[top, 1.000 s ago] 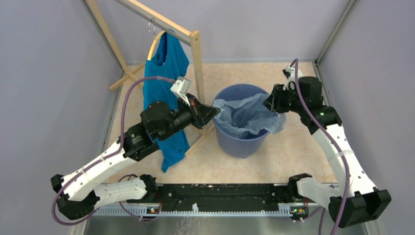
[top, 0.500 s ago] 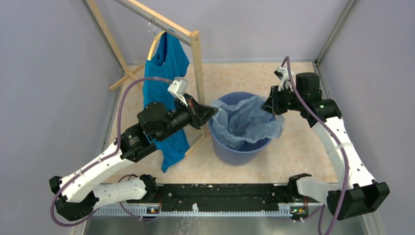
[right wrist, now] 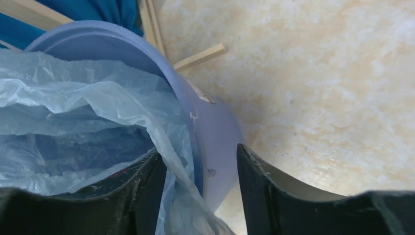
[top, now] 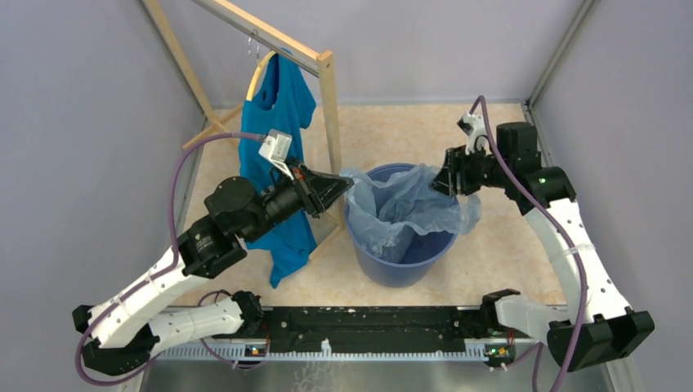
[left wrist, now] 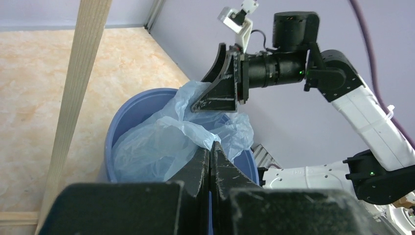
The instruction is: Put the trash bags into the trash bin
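The bag (top: 409, 204) sits mostly down inside the bin (top: 392, 265), with its filmy pale-blue mouth bunched up above the rim. The left claw (top: 345, 184) is clamped tight on one edge of that film, its fingers pressed together with no gap. The plastic rises to a small peak right at its tips, and the bin's rim lies well below them.

Across from it, the right claw (top: 448, 175) has its jaws spread and is pinching nothing. From its own camera, the bin's wall and a fold of the bag run up between the two fingers (right wrist: 147, 191), one over the inside of the rim and the other outside. Whether either finger touches the wall I cannot tell. Below that claw a flap of the bag spills over the rim and hangs down the outer wall.

Behind the left claw's wrist a teal shirt (top: 282, 122) hangs on a wooden rack (top: 329, 106), whose post stands just beside that claw's fingers.
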Robot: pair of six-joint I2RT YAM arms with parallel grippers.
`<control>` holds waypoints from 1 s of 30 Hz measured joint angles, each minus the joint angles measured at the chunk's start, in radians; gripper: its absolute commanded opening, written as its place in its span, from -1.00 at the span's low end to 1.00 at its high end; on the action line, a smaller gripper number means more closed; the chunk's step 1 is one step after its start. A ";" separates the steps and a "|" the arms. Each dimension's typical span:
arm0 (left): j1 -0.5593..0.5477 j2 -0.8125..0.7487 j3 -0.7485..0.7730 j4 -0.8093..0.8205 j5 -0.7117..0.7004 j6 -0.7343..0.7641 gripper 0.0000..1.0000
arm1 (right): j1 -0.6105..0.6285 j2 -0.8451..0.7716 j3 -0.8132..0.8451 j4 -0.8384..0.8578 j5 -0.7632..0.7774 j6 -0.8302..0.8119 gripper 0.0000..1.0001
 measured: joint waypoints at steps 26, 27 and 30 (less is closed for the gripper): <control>0.000 -0.037 -0.050 0.000 -0.074 -0.035 -1.00 | 0.006 -0.485 0.003 -0.299 0.369 0.536 0.56; 0.000 -0.037 -0.050 0.000 -0.074 -0.035 -1.00 | 0.006 -0.509 -0.036 -0.288 0.351 0.566 0.57; 0.000 -0.037 -0.050 0.000 -0.074 -0.035 -1.00 | 0.006 -0.554 -0.127 -0.261 0.284 0.637 0.58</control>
